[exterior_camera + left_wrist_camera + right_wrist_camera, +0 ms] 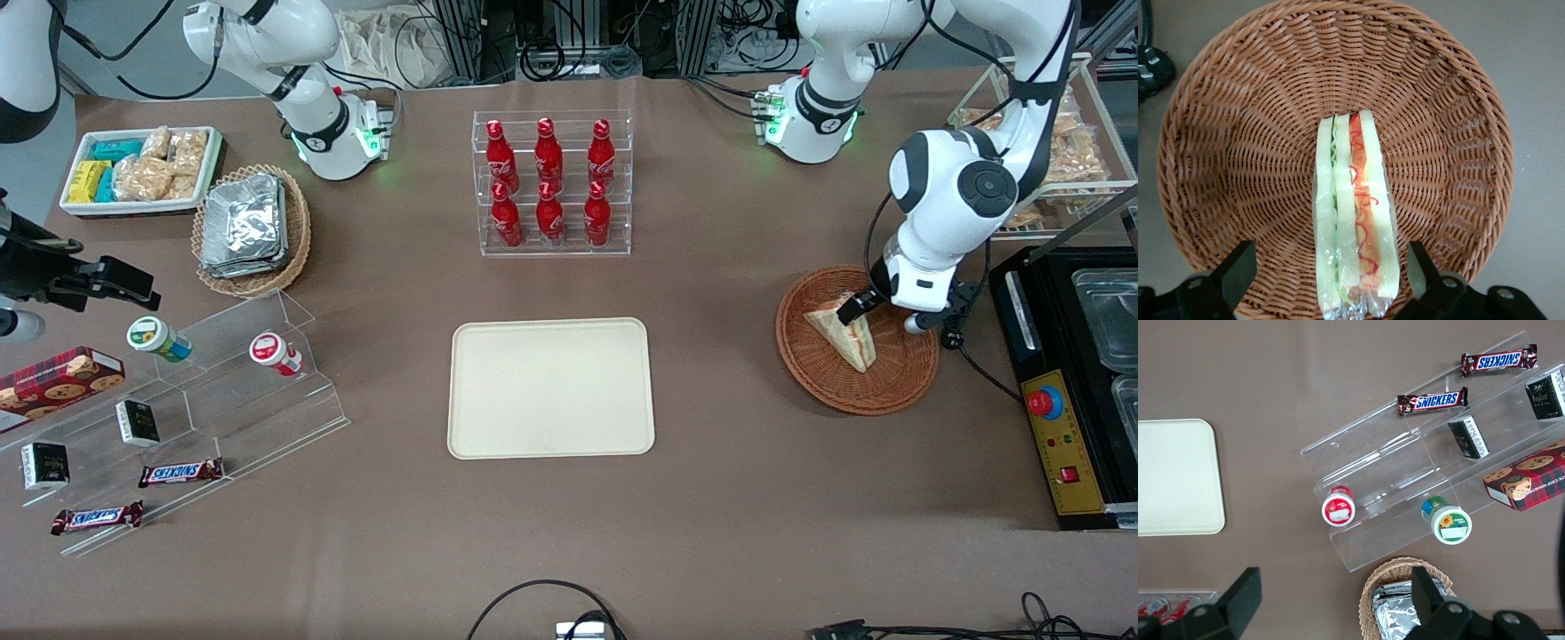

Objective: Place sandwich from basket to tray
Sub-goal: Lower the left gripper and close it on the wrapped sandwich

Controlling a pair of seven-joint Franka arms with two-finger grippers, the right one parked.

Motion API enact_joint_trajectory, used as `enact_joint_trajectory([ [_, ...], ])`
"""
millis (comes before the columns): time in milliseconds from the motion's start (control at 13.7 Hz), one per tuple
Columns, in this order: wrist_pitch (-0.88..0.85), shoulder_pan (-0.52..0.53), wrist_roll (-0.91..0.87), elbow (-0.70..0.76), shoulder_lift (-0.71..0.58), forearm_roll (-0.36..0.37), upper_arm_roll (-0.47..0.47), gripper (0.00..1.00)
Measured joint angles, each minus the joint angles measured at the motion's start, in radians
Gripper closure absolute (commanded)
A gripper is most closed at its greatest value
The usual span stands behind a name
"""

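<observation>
The gripper (1331, 267) hangs over the basket (898, 387), low above the sandwich (845, 331). Its fingers (1238, 267) are spread wide and hold nothing; in the wrist view one finger stands on each side of the sandwich (1353, 213), clear of it, with the wrapped wedge running lengthwise through the gap between them. The cut edge faces up toward the wrist camera, showing white bread, green and pale layers, and a red and orange strip.

The sandwich lies inside the basket (1225, 133), propped on edge near the middle of the woven floor, with one end close to the rim. In the front view the gripper (876, 307) sits at the part of the sandwich farther from the camera, and the rest of the wedge points toward the camera.

The tray (551, 388) lies flat on the brown table (711, 533), well apart from the basket, toward the middle of the table, with nothing on it. A clear rack of red bottles (551, 182) stands farther from the front camera than the tray. A black machine (1067, 391) sits just beside the basket at the working arm's end of the table.
</observation>
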Motion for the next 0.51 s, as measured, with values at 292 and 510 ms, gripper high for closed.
enact_joint_trajectory([
  [292,0.056,-0.013,-0.026,-0.006,0.044,0.0,-0.004,0.0],
  [510,0.087,-0.019,-0.036,-0.007,0.07,0.0,-0.005,0.0],
])
